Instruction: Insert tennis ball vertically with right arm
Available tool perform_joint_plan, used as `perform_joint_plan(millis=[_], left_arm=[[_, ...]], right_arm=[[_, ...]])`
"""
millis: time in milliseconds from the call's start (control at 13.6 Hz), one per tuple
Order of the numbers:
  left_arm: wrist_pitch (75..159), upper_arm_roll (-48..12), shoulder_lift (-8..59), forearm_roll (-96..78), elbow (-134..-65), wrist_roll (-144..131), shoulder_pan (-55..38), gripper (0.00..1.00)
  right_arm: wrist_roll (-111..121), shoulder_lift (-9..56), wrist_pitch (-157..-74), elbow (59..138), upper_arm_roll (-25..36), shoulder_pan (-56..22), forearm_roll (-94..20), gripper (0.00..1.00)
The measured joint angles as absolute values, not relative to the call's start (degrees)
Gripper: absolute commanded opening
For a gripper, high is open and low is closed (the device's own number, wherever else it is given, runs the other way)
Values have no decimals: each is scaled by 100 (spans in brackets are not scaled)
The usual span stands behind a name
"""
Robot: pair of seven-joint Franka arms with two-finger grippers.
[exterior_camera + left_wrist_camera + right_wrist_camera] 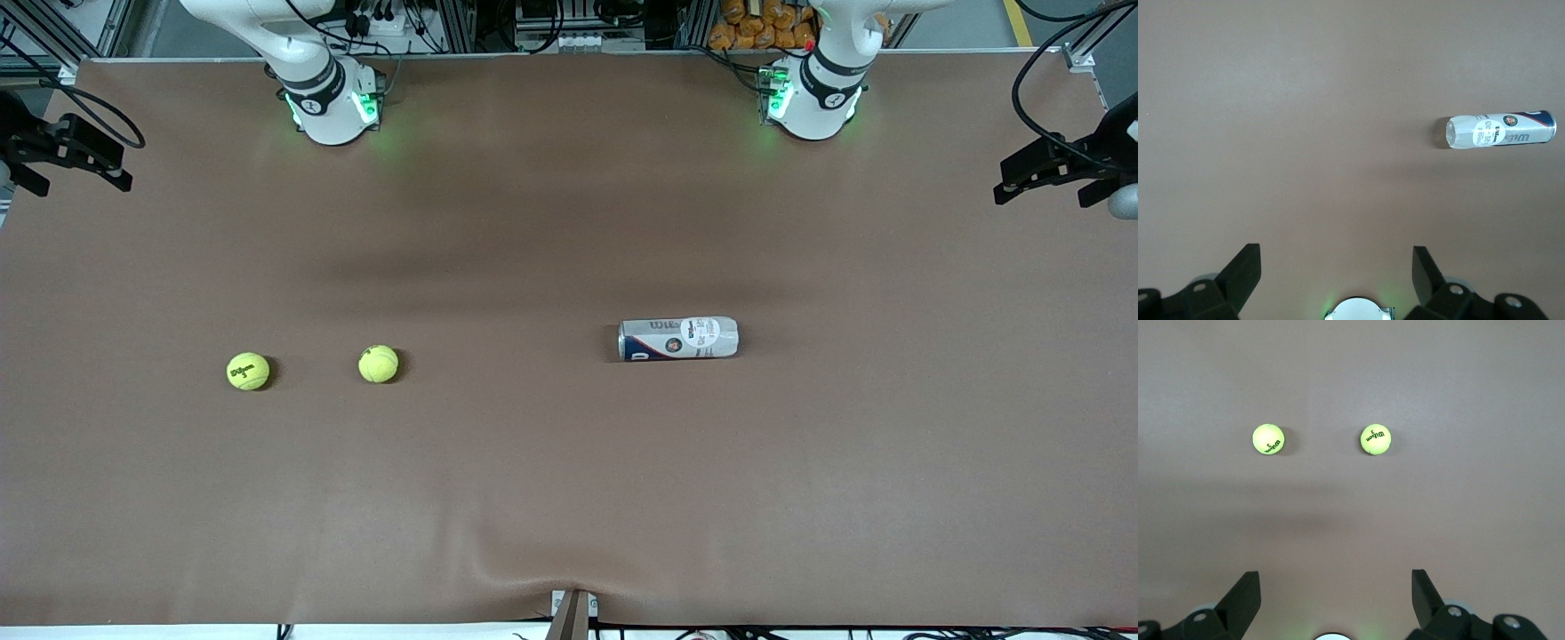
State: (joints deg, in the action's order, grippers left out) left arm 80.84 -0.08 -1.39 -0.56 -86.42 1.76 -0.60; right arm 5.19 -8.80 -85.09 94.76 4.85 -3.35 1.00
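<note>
Both arms wait; left gripper (1331, 270) released above table (569, 498); right gripper (1331, 590) released over two tennis balls (1268, 439); can (678, 339) lies sideways; can's mouth unclear.

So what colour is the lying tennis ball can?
Silver-white metal can with a dark blue band and white label, clearest in the left wrist view.

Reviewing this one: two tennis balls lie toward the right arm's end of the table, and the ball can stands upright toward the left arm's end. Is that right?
Not quite. The ball can is lying on its side, not upright; the front view and the left wrist view both show it. The two tennis balls do lie toward the right arm's end of the table.
</note>
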Motion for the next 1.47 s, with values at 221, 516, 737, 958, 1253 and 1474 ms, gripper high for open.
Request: perform_joint_plan(millis=[221, 516, 737, 958, 1253, 1474], left_arm=[[8084, -8, -139, -56, -8642, 176, -60, 100], [8085, -7, -139, -56, -8640, 176, -59, 100], [8086, -8, -137, -56, -8639, 176, -62, 100], [8086, -4, -102, -55, -8639, 176, -51, 100], [8081, 5, -33, -50, -8645, 179, -48, 100], [8020, -17, 91, -50, -8648, 192, -76, 100]], right_arm=[[519, -879, -8508, 9392, 485, -334, 100, 100], [519, -870, -8508, 9368, 485, -334, 100, 100], [519, -867, -8507, 9368, 485, -334, 100, 100], [520, -852, -8504, 9368, 483, -334, 100, 100], [521, -802, -8501, 9368, 464, -335, 98, 100], [521, -780, -8502, 9368, 424, -375, 92, 100]])
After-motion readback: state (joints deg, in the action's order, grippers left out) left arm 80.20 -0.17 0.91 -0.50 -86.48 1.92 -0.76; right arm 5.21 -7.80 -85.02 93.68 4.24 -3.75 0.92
